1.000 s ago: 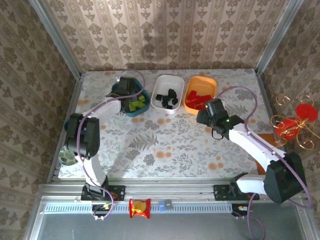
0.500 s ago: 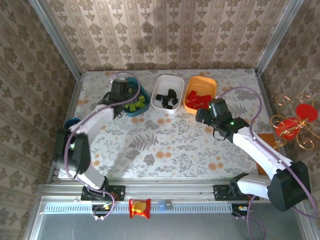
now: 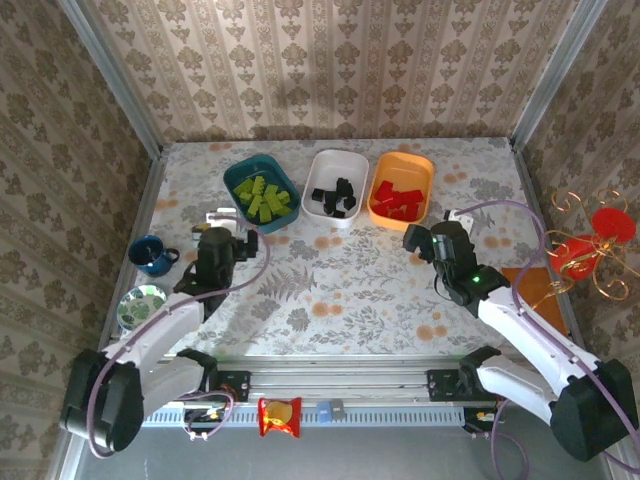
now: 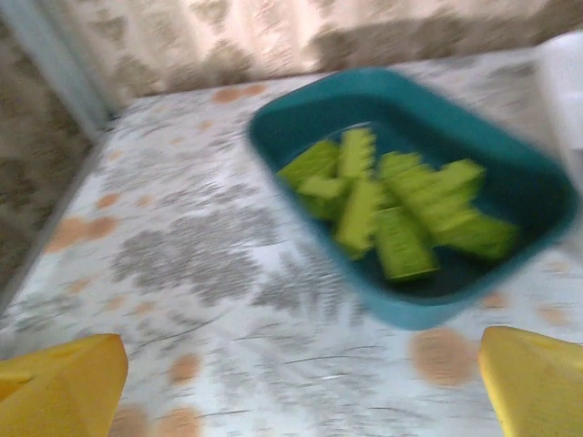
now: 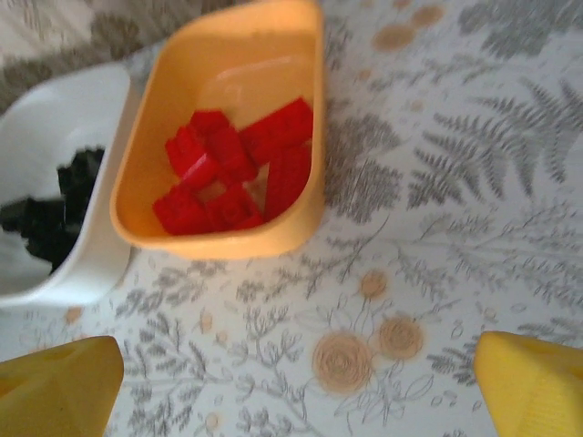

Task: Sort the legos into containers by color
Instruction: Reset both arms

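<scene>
Lime-green legos (image 3: 265,198) (image 4: 392,205) lie in the dark teal tray (image 3: 236,176) (image 4: 428,314). Black legos (image 3: 335,195) (image 5: 55,209) fill the white tray (image 3: 330,157) (image 5: 91,264). Red legos (image 3: 398,198) (image 5: 232,173) sit in the orange tray (image 3: 412,160) (image 5: 228,241). My left gripper (image 3: 221,222) (image 4: 305,387) hovers open over bare table just in front of the teal tray. Open too, my right gripper (image 3: 415,238) (image 5: 296,387) is a little in front of the orange tray. Nothing is between either pair of yellow fingertips.
A dark blue mug (image 3: 152,254) and a small greenish bowl (image 3: 140,303) stand at the table's left edge. A red ornament on gold wire (image 3: 585,245) sits beyond the right edge. Wallpapered walls close in the back and sides.
My left arm has pulled back from over the teal tray toward the near left. My right arm has shifted only slightly to the right, still near the orange tray.
</scene>
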You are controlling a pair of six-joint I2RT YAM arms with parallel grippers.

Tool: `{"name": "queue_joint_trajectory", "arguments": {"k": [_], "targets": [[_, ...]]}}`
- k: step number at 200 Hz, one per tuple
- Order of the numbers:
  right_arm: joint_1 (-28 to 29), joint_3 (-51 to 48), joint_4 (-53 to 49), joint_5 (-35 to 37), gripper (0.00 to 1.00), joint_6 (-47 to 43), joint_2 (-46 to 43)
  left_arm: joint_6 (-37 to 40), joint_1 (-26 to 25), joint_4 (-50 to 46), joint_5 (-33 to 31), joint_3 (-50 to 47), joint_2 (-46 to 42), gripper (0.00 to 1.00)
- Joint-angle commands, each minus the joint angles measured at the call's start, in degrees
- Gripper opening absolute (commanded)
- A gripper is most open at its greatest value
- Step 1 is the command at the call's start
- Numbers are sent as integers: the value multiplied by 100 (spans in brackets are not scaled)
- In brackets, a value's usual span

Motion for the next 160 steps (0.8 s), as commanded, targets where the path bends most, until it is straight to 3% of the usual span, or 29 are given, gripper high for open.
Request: {"name": "queue_joint_trajectory", "arguments": {"k": [1,16,37,46,54,82,111,116,126,146,153,160], "targets": [[-88,10,250,765,100,-107,-177,766,455,1092,6,-32,479,100],[-177,-71,278,817,100,-301,-187,965,621,1395,-120,4,1060,100],[-264,-266,435,1063,100,-365,-207,1451,817,2595,17,-187,1666,100],[-304,-432,685,1066,100,-488,-275,1136,1026,2341,488,-81,1779,100],[-342,-574,925,985,100,-672,-361,1087,1123,2692,799,-168,1941,100],[-511,-1061,1840,709,100,-1445,-621,1090,1199,3540,1051,-447,2422,100],[-781,-1348,2713,486,100,-2195,-455,774,1791,3834,2310,-521,2780,100],[-818,-1323,2754,528,100,-2348,-357,837,1803,4267,2310,-591,2935,100],[-926,-1283,2934,596,100,-2647,-109,661,1867,3507,2373,-393,2745,100],[-1308,-1366,3632,277,100,-2903,434,509,1955,3631,2174,-411,2785,100],[-1480,-1455,4016,40,100,-2943,643,520,1891,3891,1831,-470,2846,100],[-1655,-1521,4339,-251,100,-2959,869,419,1737,4002,1080,-544,2843,100]]}}
